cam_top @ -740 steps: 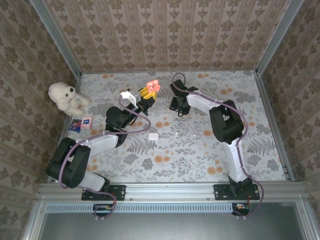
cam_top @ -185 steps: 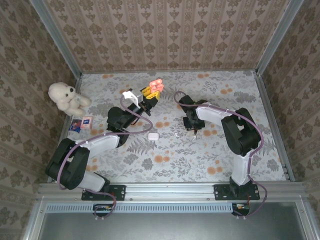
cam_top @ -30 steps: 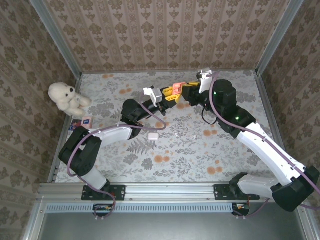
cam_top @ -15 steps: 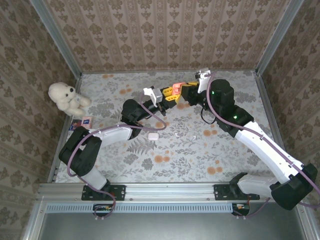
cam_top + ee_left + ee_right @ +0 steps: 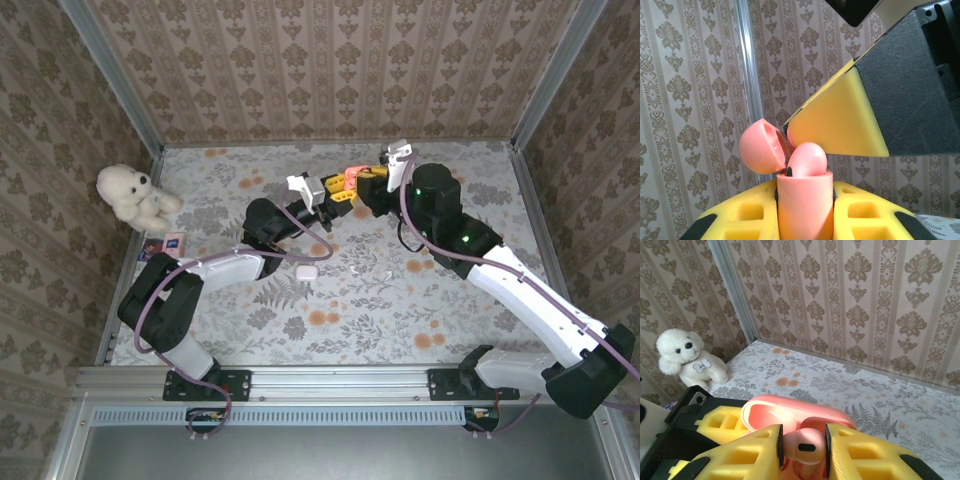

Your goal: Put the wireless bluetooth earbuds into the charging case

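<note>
My left gripper (image 5: 342, 189) (image 5: 805, 216) is shut on an orange-red charging case (image 5: 352, 174) (image 5: 805, 202), held upright above the far middle of the table with its lid (image 5: 761, 152) swung open. My right gripper (image 5: 368, 186) (image 5: 802, 446) is shut on an orange-red earbud (image 5: 805, 445), directly over the case's open mouth (image 5: 790, 415). In the left wrist view a rounded bud head (image 5: 808, 159) pokes out of the case, just under the right gripper's yellow finger (image 5: 840, 122). Two tiny white earbuds (image 5: 355, 268) (image 5: 385, 272) lie on the table.
A white charging case (image 5: 305, 270) sits on the table beneath the left arm. A white teddy bear (image 5: 135, 195) (image 5: 687, 357) and small cards (image 5: 165, 245) are at the left wall. Patterned walls enclose the table on three sides.
Over the last second the right arm has shifted a little left, bringing its bud closer over the open case. The left gripper and case have stayed put.
</note>
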